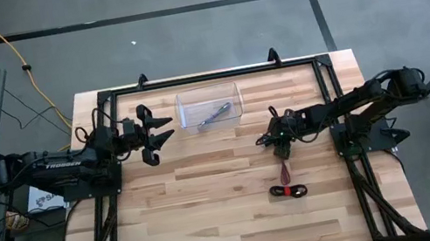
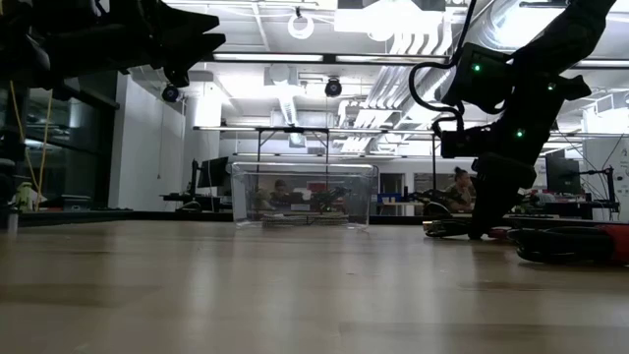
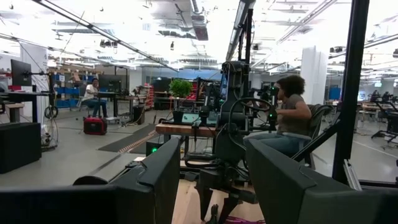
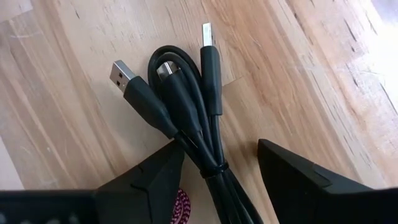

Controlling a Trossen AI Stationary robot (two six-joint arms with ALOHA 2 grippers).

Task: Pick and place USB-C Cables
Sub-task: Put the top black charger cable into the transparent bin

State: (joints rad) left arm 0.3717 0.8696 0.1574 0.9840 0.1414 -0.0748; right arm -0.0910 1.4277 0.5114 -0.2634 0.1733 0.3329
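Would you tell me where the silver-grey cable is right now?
In the high view, the silver-grey cable lies inside the clear bin at the table's far edge, between the left gripper and the right gripper.

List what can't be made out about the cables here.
- Pink cable: right wrist view, mostly behind a finger of the open right gripper, cut by the edge.
- Silver-grey cable: low view, lost behind the clear bin's reflective wall.
- Red-black cable: low view, cut off at the edge.
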